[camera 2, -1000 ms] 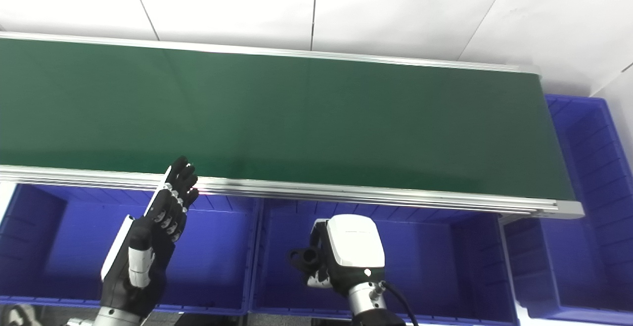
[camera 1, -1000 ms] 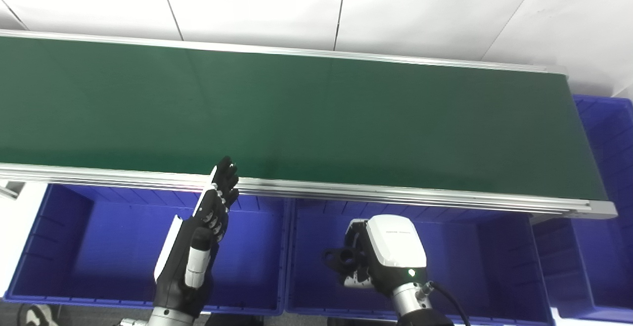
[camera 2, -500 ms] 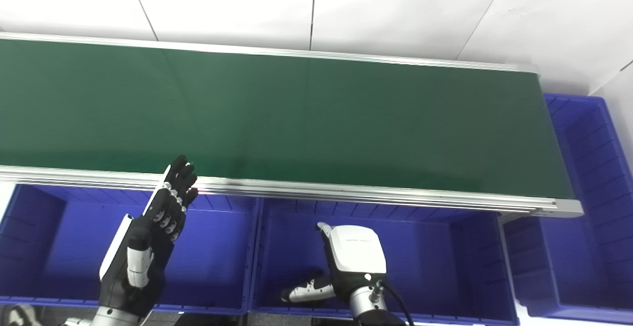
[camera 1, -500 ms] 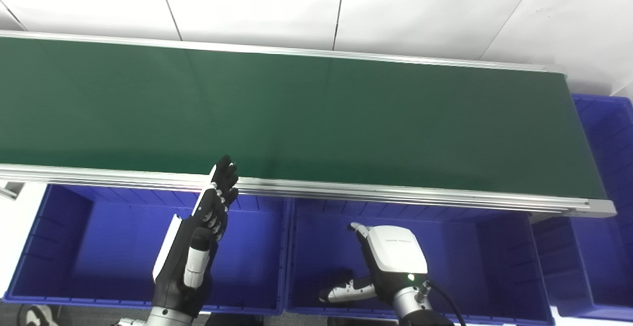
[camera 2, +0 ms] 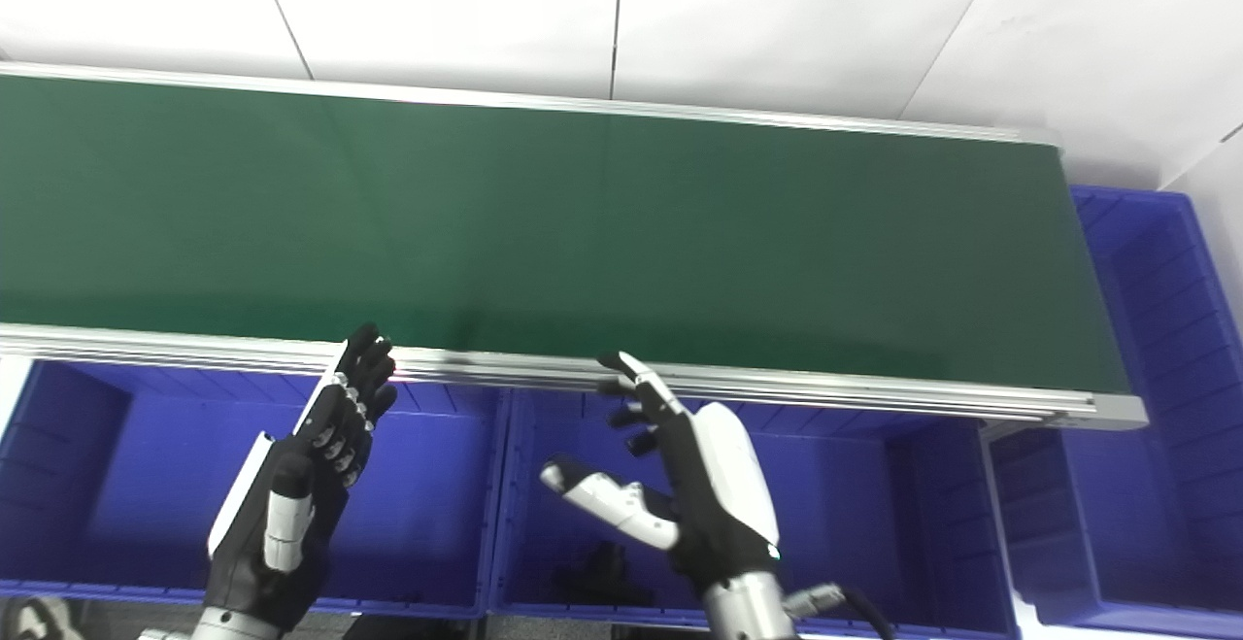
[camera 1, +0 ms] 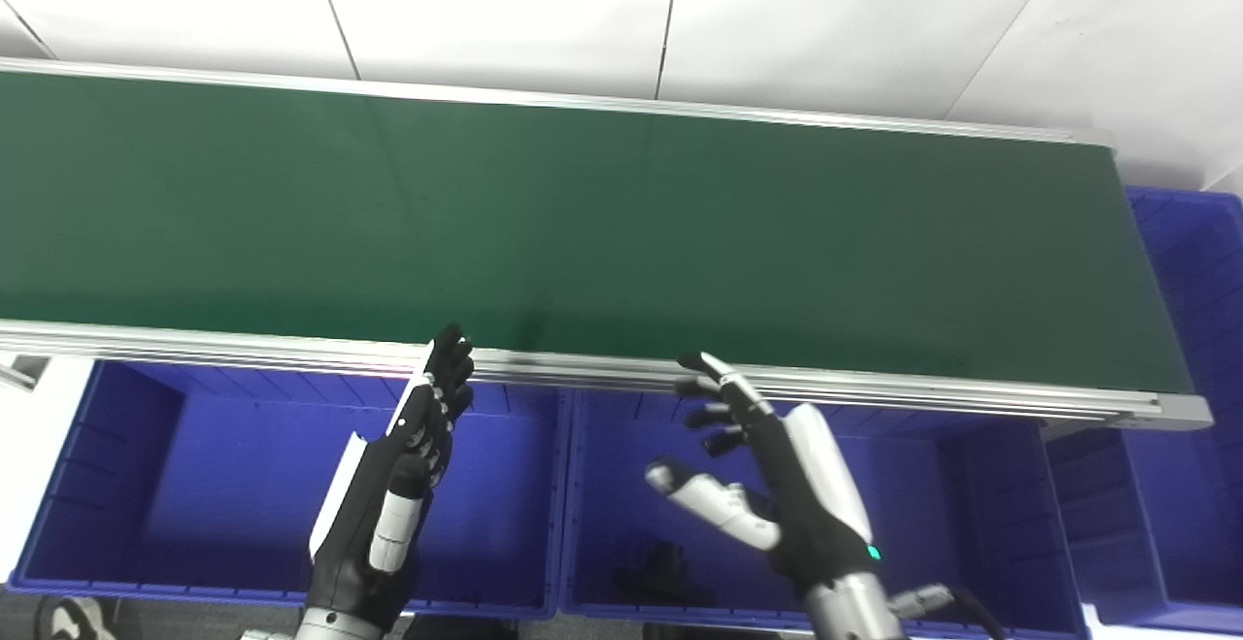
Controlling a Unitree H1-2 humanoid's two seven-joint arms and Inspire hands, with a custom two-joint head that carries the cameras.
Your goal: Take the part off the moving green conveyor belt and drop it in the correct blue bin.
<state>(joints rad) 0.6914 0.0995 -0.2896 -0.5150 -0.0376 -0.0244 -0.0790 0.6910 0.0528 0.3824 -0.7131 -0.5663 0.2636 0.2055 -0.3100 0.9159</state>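
Nearest, the black part (camera 1: 665, 567) lies on the floor of the middle blue bin (camera 1: 981, 514), close to its near wall and toward its left side; its exact shape is hard to make out in the shadow. Above that bin hangs the right hand (camera 1: 777, 485), palm turned to the left, its fingers (camera 1: 714, 378) spread and released, holding nothing, with the thumb reaching out to the left over the part. The fingertips reach up as far as the near rail of the belt.

To the left, the left hand (camera 1: 393, 494) stands edge-on over the left blue bin (camera 1: 146, 465), fingers straight, close together and pointing away, also holding nothing; their tips reach the same aluminium rail.

Beyond both hands the green conveyor belt (camera 1: 621, 222) runs from left to right across the whole scene, and its surface is bare. At its right end a third blue bin (camera 1: 1199, 261) sits alongside, partly cut off by the picture's edge. Behind the belt is a white panelled wall (camera 1: 825, 18).
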